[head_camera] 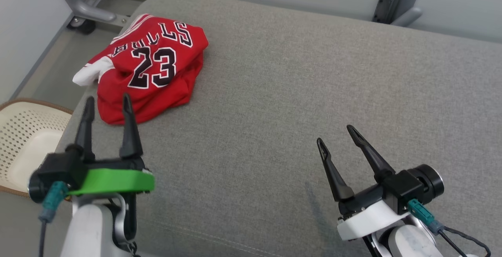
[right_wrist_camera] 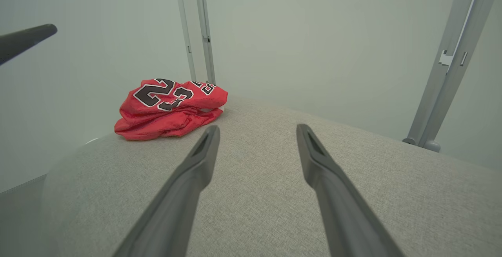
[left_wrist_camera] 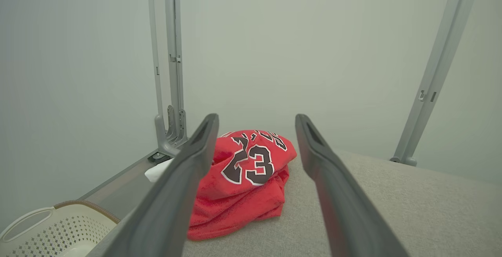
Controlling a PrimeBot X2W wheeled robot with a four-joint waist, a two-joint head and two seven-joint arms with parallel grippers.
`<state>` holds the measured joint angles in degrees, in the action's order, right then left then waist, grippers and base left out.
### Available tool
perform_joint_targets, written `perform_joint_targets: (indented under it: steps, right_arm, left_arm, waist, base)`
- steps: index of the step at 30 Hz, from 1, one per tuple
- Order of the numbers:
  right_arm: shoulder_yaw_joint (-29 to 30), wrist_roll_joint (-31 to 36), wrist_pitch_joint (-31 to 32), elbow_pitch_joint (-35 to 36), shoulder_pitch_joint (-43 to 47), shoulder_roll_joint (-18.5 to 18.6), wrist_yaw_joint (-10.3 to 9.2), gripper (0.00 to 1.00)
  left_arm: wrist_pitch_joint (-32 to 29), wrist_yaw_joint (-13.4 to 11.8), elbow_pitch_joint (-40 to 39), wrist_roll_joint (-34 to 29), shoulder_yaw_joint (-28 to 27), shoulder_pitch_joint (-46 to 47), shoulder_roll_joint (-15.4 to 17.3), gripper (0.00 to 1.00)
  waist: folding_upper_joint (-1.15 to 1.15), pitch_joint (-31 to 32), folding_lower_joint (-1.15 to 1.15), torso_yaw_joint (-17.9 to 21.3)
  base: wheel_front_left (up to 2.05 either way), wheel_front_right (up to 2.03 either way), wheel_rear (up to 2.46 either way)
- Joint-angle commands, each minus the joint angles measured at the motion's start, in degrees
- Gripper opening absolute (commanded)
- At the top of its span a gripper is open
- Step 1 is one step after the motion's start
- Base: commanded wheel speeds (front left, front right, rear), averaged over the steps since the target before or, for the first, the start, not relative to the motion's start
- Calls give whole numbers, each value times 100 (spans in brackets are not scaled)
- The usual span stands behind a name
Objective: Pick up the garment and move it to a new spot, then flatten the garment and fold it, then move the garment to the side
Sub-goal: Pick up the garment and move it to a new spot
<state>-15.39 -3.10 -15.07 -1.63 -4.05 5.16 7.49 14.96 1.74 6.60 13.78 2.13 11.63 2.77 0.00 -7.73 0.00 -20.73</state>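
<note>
— Grey fabric cushion (head_camera: 294, 92) spreads across the head view. Where's the jersey (head_camera: 153, 68)?

— Up at the far left corner of it: red, crumpled in a heap, "23" facing up, a white bit hanging off the edge. A perforated cream basket (head_camera: 23, 139) sits on the floor to the left.

— And the arms?

— The left gripper (head_camera: 108, 98) hangs just short of the jersey, fingers spread wide, holding nothing. The right gripper (head_camera: 335, 134) is well apart from it over bare cushion, also spread and empty.

— The left wrist view?

— The jersey lies between its two parted fingers and beyond their tips, not touched. The basket shows at the lower left, with a grey metal post (left_wrist_camera: 172, 72) against the pale wall behind.

— The right wrist view?

— Fingers wide over plain fabric. The jersey is off to the upper left, near the cushion's edge.
</note>
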Motion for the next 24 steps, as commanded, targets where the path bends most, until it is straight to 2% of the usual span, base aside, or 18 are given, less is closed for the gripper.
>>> perform_joint_targets:
  steps: [1,7,11,14,19,24]
  right_arm:
    - [-11,38,-29,-9,-141,69,0,100]
    - [-111,97,-29,-34,-569,265,0,100]
    - [-185,114,-29,-54,-840,354,0,100]
    - [-208,117,-29,-80,-964,390,0,100]
    - [-348,70,-29,-216,-1138,426,0,100]
    - [-509,28,-29,-338,-1244,395,0,100]
  left_arm:
    - [18,47,36,82,-100,246,21,100]
    - [19,309,549,333,-632,1266,18,100]
    - [18,464,1249,673,-941,1984,18,100]
    - [19,529,1897,685,-1081,2512,45,100]
    - [-35,564,3317,566,-989,3372,453,100]
    - [-669,546,4550,488,-831,4063,836,100]
  waist:
    - [0,-473,0,112]
    - [0,-1253,0,228]
    - [0,-1657,0,291]
    - [0,-1823,0,310]
    - [0,-1974,0,381]
    - [0,-2036,0,458]
  base:
    - [0,0,0]
    - [0,0,0]
    - [0,0,0]
    - [0,0,0]
    - [0,0,0]
    - [0,0,0]
